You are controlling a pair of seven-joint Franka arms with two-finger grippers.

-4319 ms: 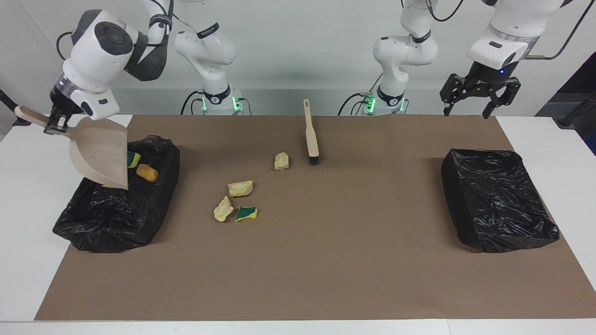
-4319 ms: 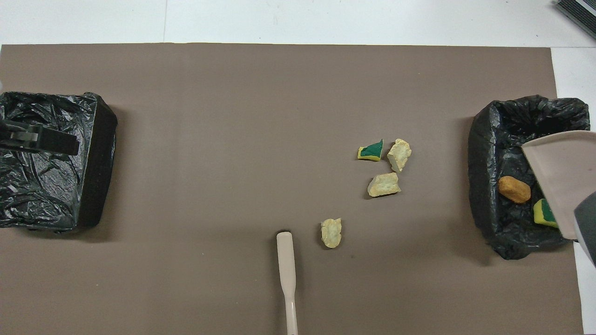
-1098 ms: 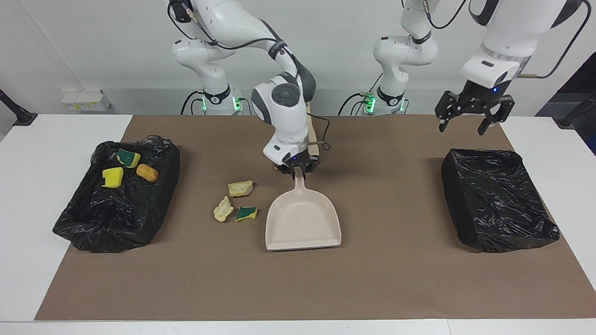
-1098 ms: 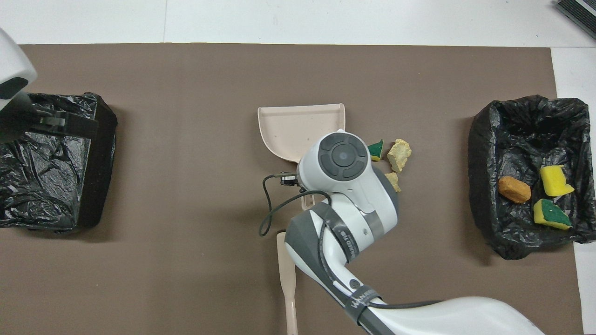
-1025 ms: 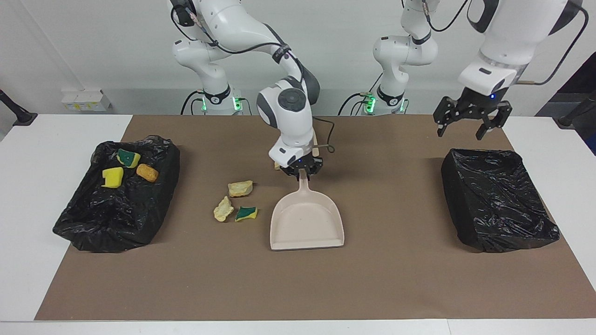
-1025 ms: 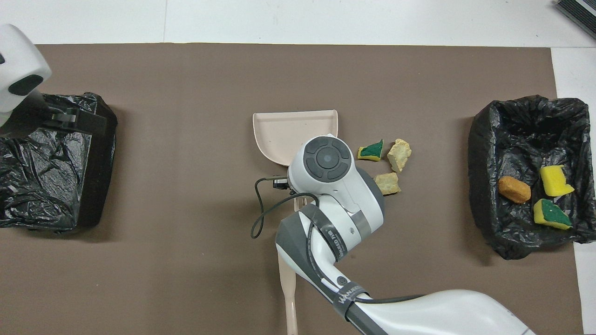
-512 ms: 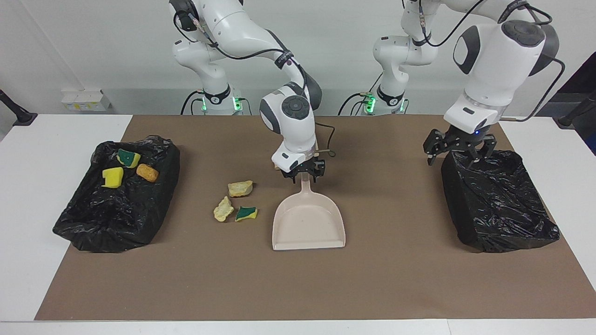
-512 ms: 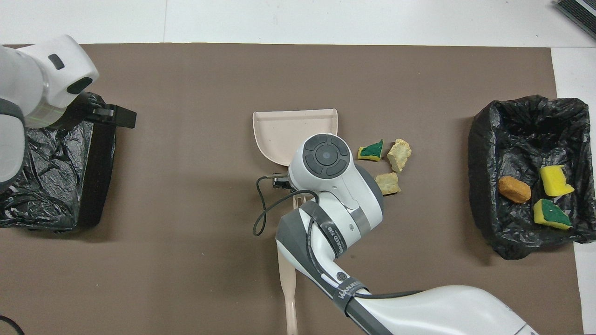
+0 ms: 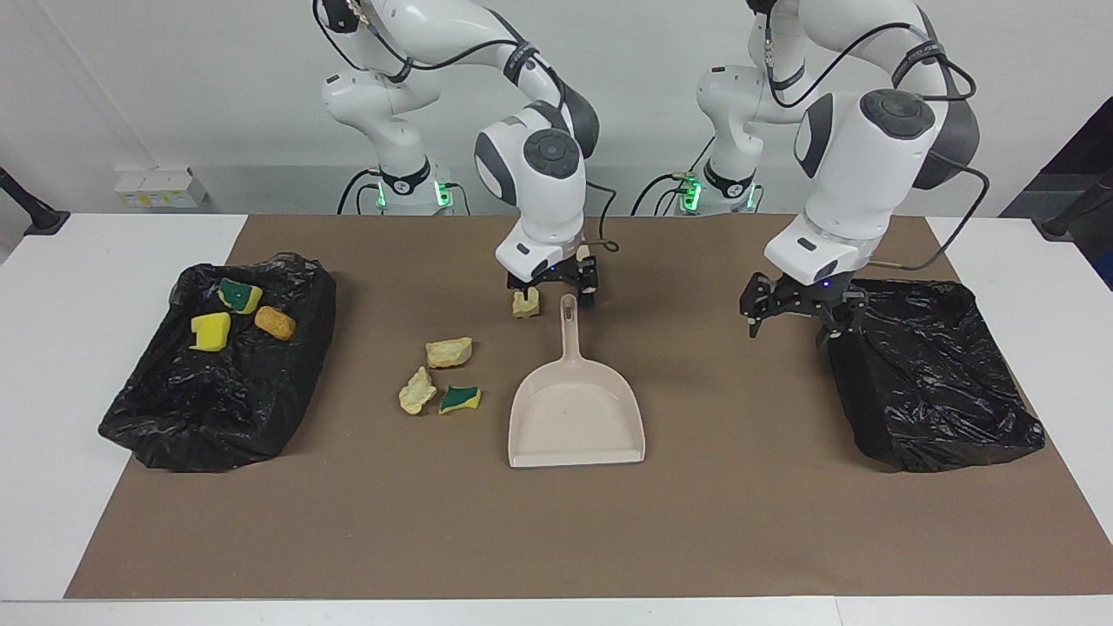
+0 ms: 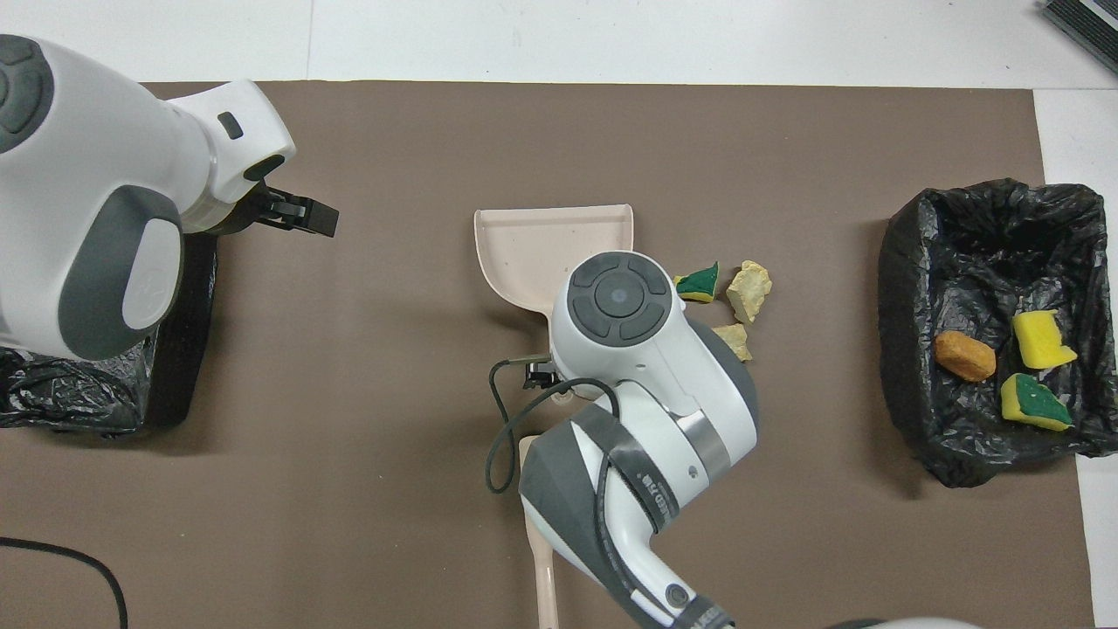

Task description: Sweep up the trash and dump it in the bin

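Lying flat on the surface, the dustpan (image 9: 576, 416) waits beside four loose trash chunks (image 9: 449, 351); three sit in the bin (image 9: 148, 417). Right gripper (image 9: 553, 289) and left gripper (image 9: 802, 314) hover, fingers spread, empty.

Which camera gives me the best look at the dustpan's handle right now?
The facing view. There the whole dustpan lies flat on the mat, its handle pointing toward the robots, free of the right gripper raised just above its tip. In the overhead view the right arm covers the handle, so only the pan's wide end shows.
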